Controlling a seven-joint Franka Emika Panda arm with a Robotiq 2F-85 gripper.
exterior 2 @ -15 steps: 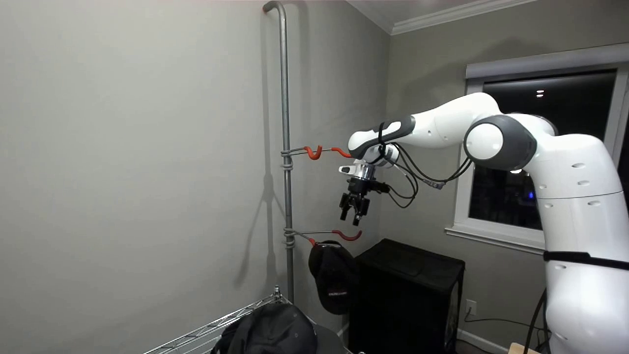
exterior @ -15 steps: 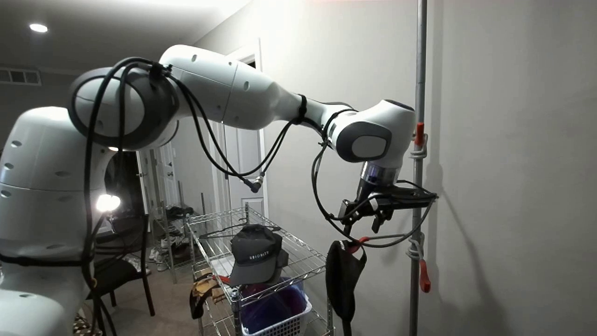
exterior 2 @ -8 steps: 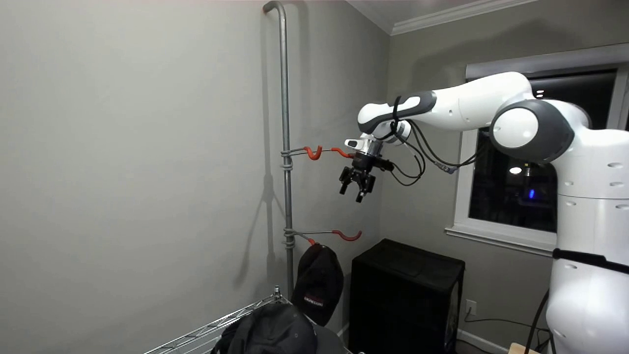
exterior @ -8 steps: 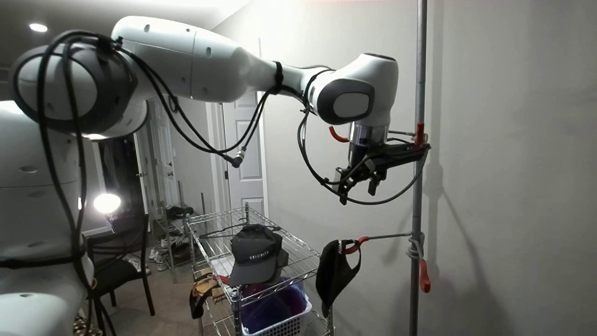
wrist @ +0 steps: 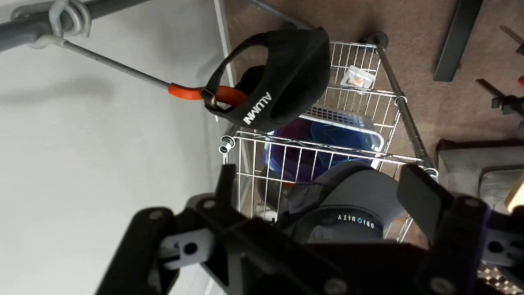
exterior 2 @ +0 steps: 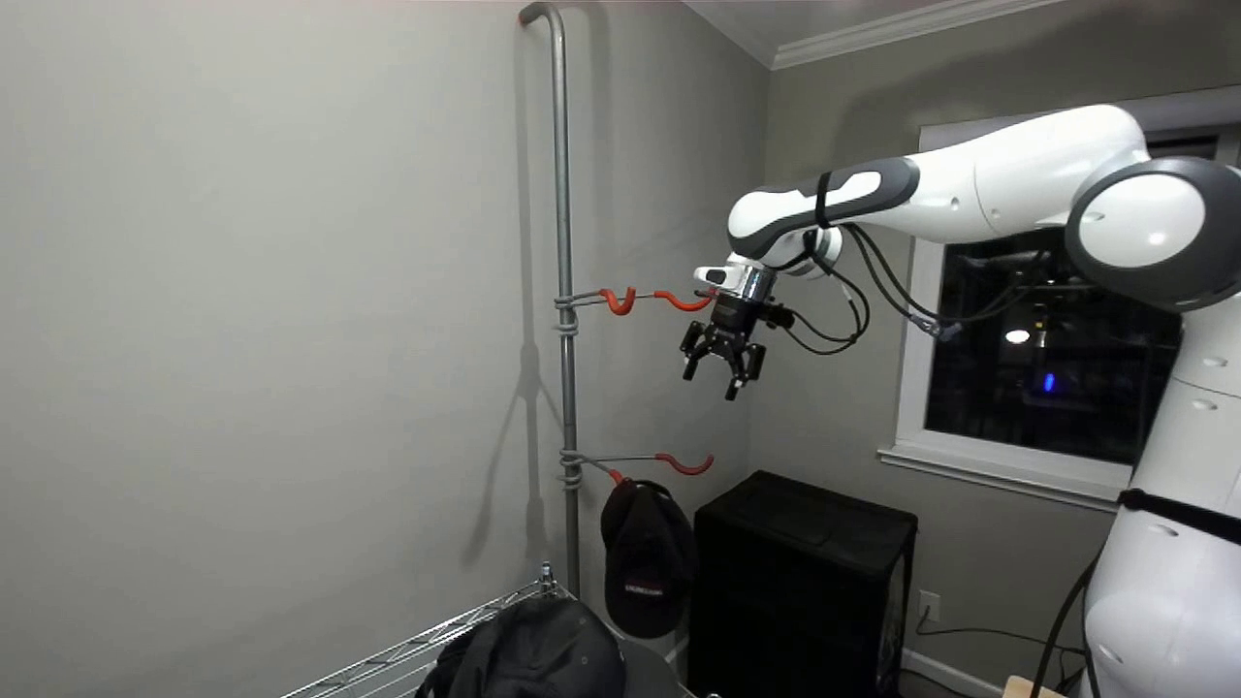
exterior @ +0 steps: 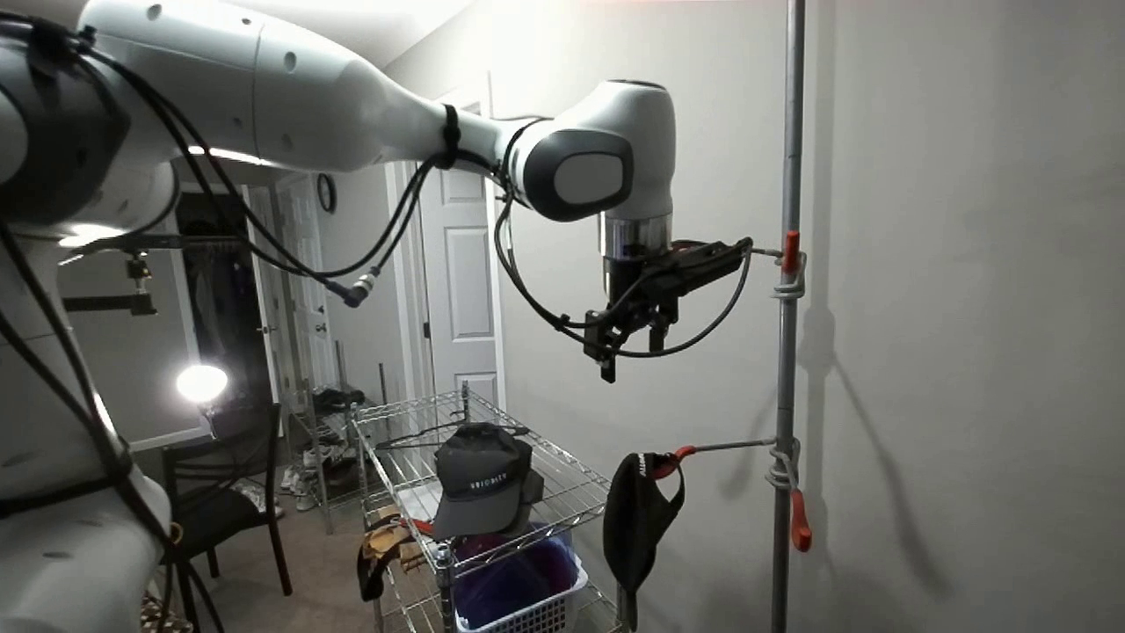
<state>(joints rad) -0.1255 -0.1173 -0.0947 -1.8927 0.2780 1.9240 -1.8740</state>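
My gripper [exterior: 633, 356] is open and empty in mid-air, and it also shows in an exterior view [exterior 2: 711, 381]. In the wrist view its fingers [wrist: 323, 182] stand wide apart. A black cap [exterior: 635, 519] hangs by its strap on a red-tipped hook, below and apart from the gripper; white "ALUMNI" lettering shows on the cap [wrist: 294, 78] in the wrist view. A dark grey cap [exterior: 479, 479] lies on the wire shelf, and shows between the fingers far below in the wrist view [wrist: 344, 217]. The gripper touches nothing.
A grey upright pole [exterior 2: 567, 388] carries several red-tipped hooks; an upper hook [exterior 2: 684, 302] is close beside the gripper. The wire shelf [wrist: 311, 145] holds a white basket [exterior: 527, 615] lower down. A black box [exterior 2: 805, 582] stands by the window [exterior 2: 1018, 368]. A chair [exterior: 220, 519] is behind.
The arm has risen and drawn back from the pole, moving the gripper away from the hanging cap. The fingers have spread wider. The black cap has swung on its hook.
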